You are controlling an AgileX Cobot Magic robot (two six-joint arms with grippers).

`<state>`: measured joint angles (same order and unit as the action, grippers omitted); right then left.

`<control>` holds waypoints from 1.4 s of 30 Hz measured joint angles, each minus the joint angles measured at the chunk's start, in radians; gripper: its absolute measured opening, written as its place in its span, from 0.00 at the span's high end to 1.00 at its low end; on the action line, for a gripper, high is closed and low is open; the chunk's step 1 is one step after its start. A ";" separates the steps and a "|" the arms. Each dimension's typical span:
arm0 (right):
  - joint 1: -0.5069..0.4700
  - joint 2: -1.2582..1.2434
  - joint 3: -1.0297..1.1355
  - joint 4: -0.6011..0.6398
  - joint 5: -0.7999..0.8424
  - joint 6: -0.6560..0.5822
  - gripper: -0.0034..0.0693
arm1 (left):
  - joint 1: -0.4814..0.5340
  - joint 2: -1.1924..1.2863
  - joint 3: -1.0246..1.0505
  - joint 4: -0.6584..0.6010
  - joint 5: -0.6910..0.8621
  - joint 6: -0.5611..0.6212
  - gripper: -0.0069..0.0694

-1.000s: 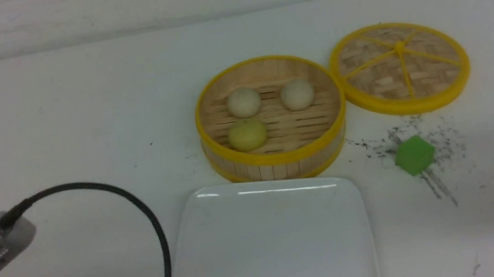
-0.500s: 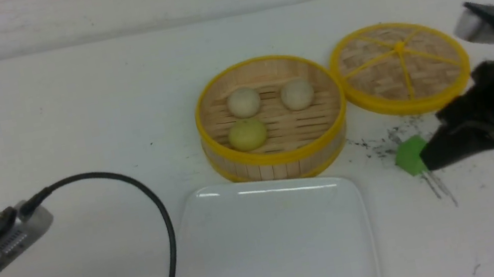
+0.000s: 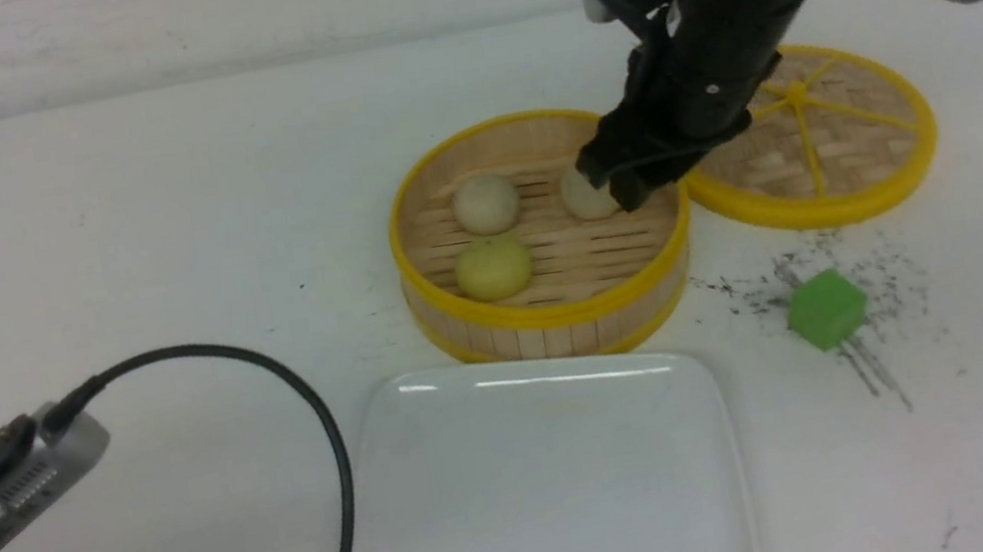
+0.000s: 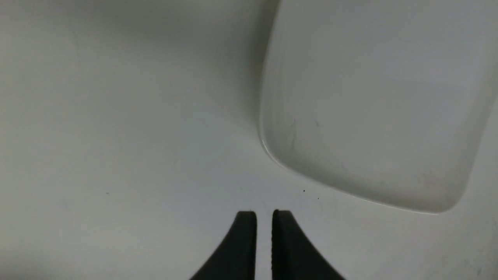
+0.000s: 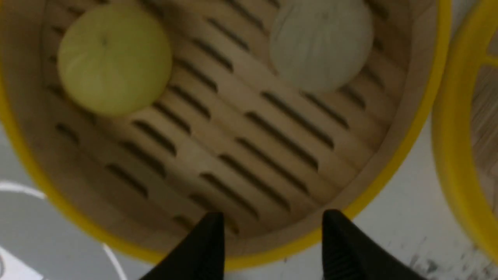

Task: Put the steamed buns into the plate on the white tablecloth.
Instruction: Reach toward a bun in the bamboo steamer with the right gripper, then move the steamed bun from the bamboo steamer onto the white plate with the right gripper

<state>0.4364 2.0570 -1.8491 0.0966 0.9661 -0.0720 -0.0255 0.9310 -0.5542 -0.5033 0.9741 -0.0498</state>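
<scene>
Front view: right gripper (image 3: 619, 183), jaws spread and empty, is held low over the steamer (image 3: 549, 314), where all 3 steamed buns (image 3: 486, 204) are seen, the nearest off-white bun (image 3: 581, 195) just at its 9 o'clock; plate (image 3: 539, 490) is set at the steamer's 6 o'clock.

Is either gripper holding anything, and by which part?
Nothing held. The right gripper hangs open above the steamer; the left gripper is shut on nothing.

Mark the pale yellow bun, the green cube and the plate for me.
pale yellow bun (image 3: 493, 269), front view, middle of its dome.
green cube (image 3: 825, 310), front view, centre of the cube.
plate (image 3: 541, 500), front view, bare middle.
</scene>
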 joint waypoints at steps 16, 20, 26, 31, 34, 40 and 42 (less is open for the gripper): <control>0.000 0.193 -0.070 -0.039 -0.260 0.006 0.41 | 0.000 0.000 0.000 0.010 0.006 0.000 0.74; 0.000 0.193 -0.070 -0.040 -0.260 0.006 0.70 | 0.000 0.000 0.000 0.010 0.006 0.000 0.74; 0.000 0.076 -0.070 0.032 -0.104 0.006 0.92 | 0.000 0.000 0.000 0.010 0.007 0.000 0.73; 0.000 -0.118 -0.071 0.124 0.146 -0.025 0.92 | 0.000 0.000 0.000 0.010 0.002 0.000 0.72; 0.001 -0.212 -0.063 0.194 0.246 -0.013 0.92 | 0.000 0.000 0.000 0.011 -0.008 0.000 0.72; 0.103 -0.358 0.221 0.272 0.267 -0.001 0.89 | 0.000 0.000 0.000 0.020 -0.017 0.000 0.71; 0.146 -0.360 0.318 0.272 0.239 -0.001 0.89 | 0.000 0.000 0.000 0.021 -0.020 0.000 0.71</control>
<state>0.5829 1.6969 -1.5313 0.3687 1.2048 -0.0729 -0.0255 0.9310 -0.5542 -0.4820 0.9544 -0.0498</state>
